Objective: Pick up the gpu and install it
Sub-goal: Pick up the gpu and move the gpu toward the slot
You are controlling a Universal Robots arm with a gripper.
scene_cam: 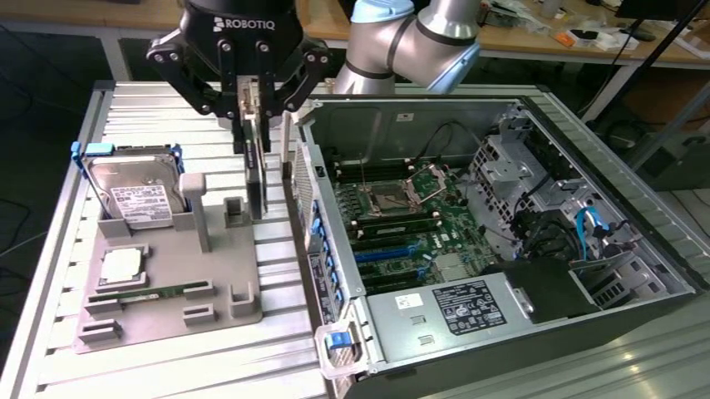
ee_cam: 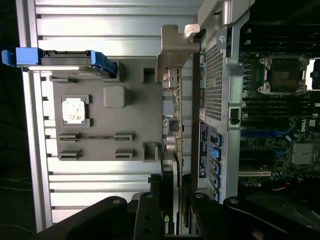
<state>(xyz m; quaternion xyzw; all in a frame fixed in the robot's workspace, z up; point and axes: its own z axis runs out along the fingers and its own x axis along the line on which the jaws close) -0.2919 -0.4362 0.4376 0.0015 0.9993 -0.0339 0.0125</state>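
The gpu [scene_cam: 256, 179] hangs on edge, long side level, a slim dark card with a silver bracket [ee_cam: 175, 47] at one end. My gripper [scene_cam: 253, 112] is shut on its upper part, one finger on each face. The card is between the grey holder tray [scene_cam: 178, 274] and the open computer case [scene_cam: 466, 233]. Its lower edge is well above the tray's slot block [scene_cam: 235, 212]; they do not touch. In the wrist view the gpu [ee_cam: 173, 130] shows edge-on, running away from my gripper [ee_cam: 172, 212] alongside the case wall [ee_cam: 212, 75].
On the tray stand a silver hard drive [scene_cam: 139, 195] in a blue-handled frame, a processor chip [scene_cam: 120, 264] and a green memory stick [scene_cam: 150, 293]. Inside the case lies the motherboard with blue slots [scene_cam: 388, 249] and a processor socket [scene_cam: 400, 199]. The ribbed metal table [scene_cam: 166, 366] surrounds everything.
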